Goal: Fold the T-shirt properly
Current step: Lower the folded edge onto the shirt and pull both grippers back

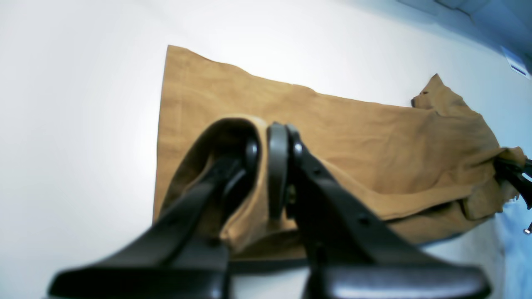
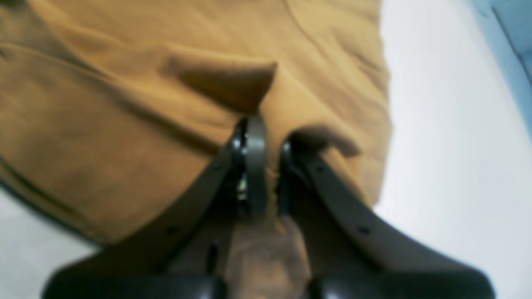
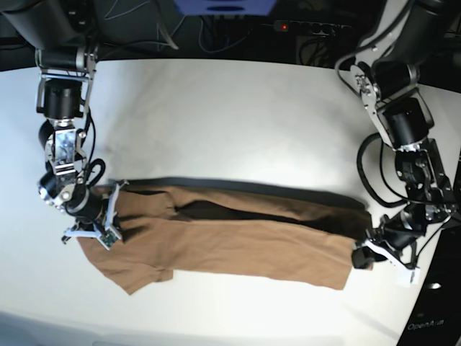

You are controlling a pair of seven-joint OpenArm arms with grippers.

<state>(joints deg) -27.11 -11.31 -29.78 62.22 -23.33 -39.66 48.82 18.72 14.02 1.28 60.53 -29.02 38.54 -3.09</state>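
- Base view: the T-shirt (image 3: 238, 241) lies stretched as a long band across the white table (image 3: 230, 122), running from 9 o'clock to 3 o'clock, its far edge lifted and casting a dark shadow.
- Left end effector (image 3: 369, 252), at the 3 o'clock end: jaws closed on a pinch of the hem.
- Right end effector (image 3: 101, 220), at the 9 o'clock end: jaws closed on cloth near the sleeve; one sleeve trails loose toward 7 o'clock.
- Left wrist view: cloth wraps over one finger (image 1: 232, 166), so the hold looks shallow.
- Risk, as judged: uneven pull between the two arms could slip the thin pinch free, dropping one end and skewing the fold.
- Risk, as judged: the trailing sleeve may drag and bunch beneath the body.
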